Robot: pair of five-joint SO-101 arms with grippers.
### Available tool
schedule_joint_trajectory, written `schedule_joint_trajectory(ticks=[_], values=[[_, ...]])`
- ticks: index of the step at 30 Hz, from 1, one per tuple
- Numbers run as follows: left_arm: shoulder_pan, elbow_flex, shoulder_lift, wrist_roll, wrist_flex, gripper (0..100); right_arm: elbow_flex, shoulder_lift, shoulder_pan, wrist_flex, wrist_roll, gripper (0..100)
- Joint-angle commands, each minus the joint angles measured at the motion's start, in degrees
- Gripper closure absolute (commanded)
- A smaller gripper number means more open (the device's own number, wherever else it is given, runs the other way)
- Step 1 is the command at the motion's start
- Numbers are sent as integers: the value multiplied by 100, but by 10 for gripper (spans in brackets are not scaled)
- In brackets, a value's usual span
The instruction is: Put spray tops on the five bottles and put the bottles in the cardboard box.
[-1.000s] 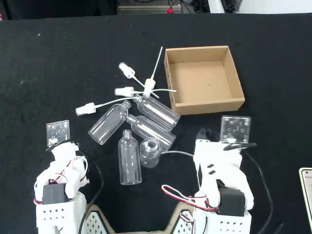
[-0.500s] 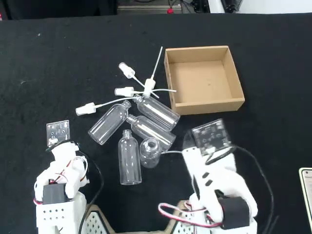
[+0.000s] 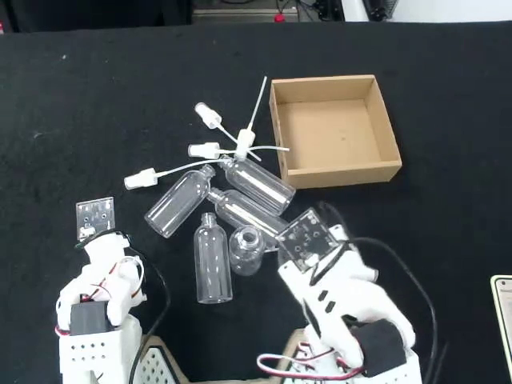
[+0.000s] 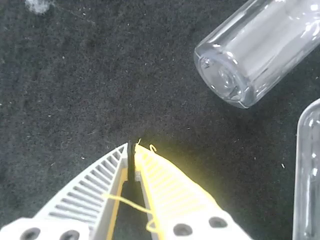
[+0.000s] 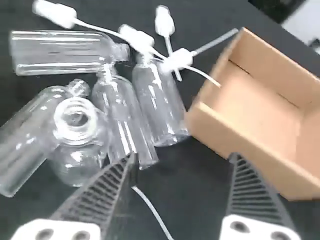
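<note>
5 clear bottles (image 3: 212,256) clustered, 4 lying, 1 upright; white spray tops (image 3: 206,150) loose beside; empty cardboard box (image 3: 340,172) nearby

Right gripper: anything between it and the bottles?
Nothing solid. The right gripper is open over bare cloth, with the bottle pile just ahead. Only a thin white spray-top tube lies on the cloth between its fingers.
</note>
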Motion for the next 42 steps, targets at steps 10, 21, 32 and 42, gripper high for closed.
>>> schedule_joint_trajectory(ticks=[10, 21, 32, 42], values=[[-40, 119, -44, 0, 35, 970, -1974, 2642, -1011, 1231, 510, 733], [-40, 119, -44, 0, 35, 970, -1376, 2070, -1767, 1099, 967, 728], [-40, 119, -44, 0, 35, 970, -514, 1991, -1776, 70, 62, 623], [-40, 119, -44, 0, 35, 970, 101, 1982, -1969, -826, -1187, 623]])
